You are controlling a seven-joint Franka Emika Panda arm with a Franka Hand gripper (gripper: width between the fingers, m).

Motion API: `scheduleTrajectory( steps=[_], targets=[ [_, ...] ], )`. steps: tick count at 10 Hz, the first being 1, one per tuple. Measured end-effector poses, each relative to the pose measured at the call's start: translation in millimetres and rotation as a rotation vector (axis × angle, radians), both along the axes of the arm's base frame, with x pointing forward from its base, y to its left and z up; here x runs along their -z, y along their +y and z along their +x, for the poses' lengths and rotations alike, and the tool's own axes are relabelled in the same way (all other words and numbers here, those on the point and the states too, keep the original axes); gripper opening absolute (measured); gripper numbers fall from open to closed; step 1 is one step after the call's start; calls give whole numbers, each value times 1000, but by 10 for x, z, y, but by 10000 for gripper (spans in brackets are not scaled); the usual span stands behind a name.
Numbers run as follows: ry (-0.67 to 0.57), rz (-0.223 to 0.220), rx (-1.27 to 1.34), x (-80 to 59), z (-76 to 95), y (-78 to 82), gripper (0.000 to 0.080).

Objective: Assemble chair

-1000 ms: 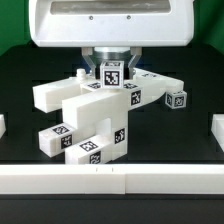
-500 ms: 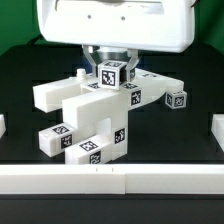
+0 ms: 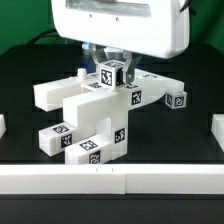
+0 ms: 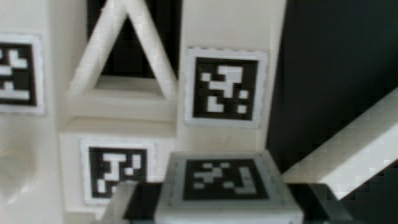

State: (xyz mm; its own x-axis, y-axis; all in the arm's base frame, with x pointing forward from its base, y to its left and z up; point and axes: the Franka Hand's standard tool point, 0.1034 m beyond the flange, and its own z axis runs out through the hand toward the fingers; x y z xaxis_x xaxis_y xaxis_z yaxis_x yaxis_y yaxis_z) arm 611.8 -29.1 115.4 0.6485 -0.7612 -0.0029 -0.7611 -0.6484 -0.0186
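Observation:
The partly joined chair (image 3: 92,115) stands mid-table in the exterior view. It is a blocky white structure with several black-and-white tags. My gripper (image 3: 111,76) hangs over its back part and is shut on a small white tagged block (image 3: 111,72), held just above the structure's top bar (image 3: 150,85). In the wrist view the gripper (image 4: 222,198) has dark fingers (image 4: 132,203) on both sides of the tagged block (image 4: 221,182). The chair's tagged faces (image 4: 226,88) lie close beneath it.
A small tagged block lies on the table by the exterior view's right end of the structure. A short peg (image 3: 80,74) sticks up from the structure's left rear part. A low white rail (image 3: 110,178) runs along the front, with white stops at both sides (image 3: 217,130).
The arm's white body has shifted towards the exterior view's right. The held block has turned nearly in place and stays in the gripper.

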Motion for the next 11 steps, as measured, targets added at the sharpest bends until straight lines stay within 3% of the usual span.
scheduleTrajectory(
  steps=[6,7,8,9,10,11],
  targets=[
    [4,13,341,0,3,28,271],
    [4,13,330,2,3,28,358],
    [4,12,296,2,2,27,525],
    [6,11,268,2,-2,29,525],
    [5,10,232,2,-1,42,622],
    [3,9,127,2,0,38,622]
  ],
)
